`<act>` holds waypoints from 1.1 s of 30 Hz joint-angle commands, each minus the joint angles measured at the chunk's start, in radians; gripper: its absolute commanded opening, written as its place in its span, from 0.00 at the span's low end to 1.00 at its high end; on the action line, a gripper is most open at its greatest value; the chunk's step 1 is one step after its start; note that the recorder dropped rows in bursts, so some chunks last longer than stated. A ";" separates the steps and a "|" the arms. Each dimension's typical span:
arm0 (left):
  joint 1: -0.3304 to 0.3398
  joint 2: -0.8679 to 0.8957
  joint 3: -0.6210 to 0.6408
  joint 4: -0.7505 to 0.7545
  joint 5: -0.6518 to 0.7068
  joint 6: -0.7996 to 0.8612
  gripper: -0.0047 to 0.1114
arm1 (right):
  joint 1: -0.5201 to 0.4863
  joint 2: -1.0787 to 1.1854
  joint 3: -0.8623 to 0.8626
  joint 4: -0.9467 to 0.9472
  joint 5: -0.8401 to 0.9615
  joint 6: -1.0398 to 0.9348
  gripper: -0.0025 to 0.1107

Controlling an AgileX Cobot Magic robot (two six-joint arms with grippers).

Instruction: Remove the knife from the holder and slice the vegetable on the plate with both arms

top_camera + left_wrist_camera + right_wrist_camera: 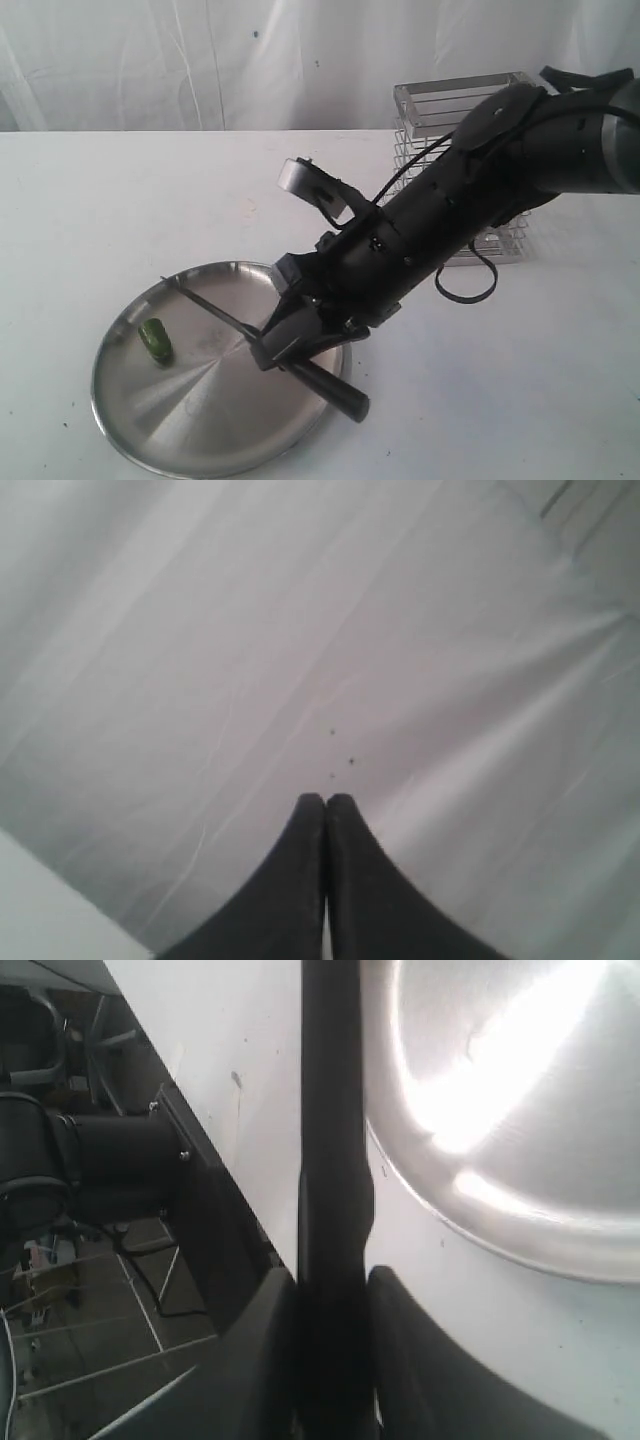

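My right gripper (pixel 290 350) is shut on the knife's black handle (pixel 335 390), reaching over the steel plate (pixel 200 420). The knife's dark blade (pixel 205 305) slants across the plate, tip toward the far rim. A small green vegetable (pixel 155 340) lies on the plate's left side, apart from the blade. In the right wrist view the handle (pixel 335 1160) runs between my fingers (pixel 420 1360), beside the plate rim (pixel 500 1220). The wire holder (pixel 430 110) stands behind the right arm. My left gripper (pixel 326 802) is shut on nothing, facing white cloth; it is out of the exterior view.
White tablecloth (pixel 100 200) covers the table, with a white curtain behind. The right arm (pixel 480 180) spans from the holder to the plate. The table edge and dark equipment below (pixel 110 1160) show in the right wrist view.
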 commanded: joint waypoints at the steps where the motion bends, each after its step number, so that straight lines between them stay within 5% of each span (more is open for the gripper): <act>1: -0.003 0.206 -0.271 -0.084 0.118 0.370 0.04 | -0.057 -0.006 -0.006 -0.004 0.050 0.017 0.02; 5: -0.003 0.617 -0.612 -0.092 0.685 0.744 0.04 | -0.095 -0.006 -0.006 -0.004 0.079 0.017 0.02; 9: -0.001 0.989 -0.825 -0.011 1.104 0.742 0.04 | -0.128 -0.006 -0.006 -0.004 0.079 -0.007 0.02; 14: -0.001 1.214 -0.932 0.162 1.400 0.615 0.04 | -0.179 -0.006 -0.006 0.003 0.079 -0.008 0.02; 17: -0.007 1.269 -0.907 0.144 1.459 0.565 0.04 | -0.207 -0.006 -0.006 0.005 0.079 -0.008 0.02; 25: -0.059 1.335 -0.803 0.006 1.337 0.588 0.07 | -0.228 -0.006 -0.006 0.005 0.079 -0.021 0.02; 33: -0.059 1.336 -0.798 -0.108 1.168 0.609 0.50 | -0.228 -0.006 -0.006 0.005 0.079 -0.029 0.02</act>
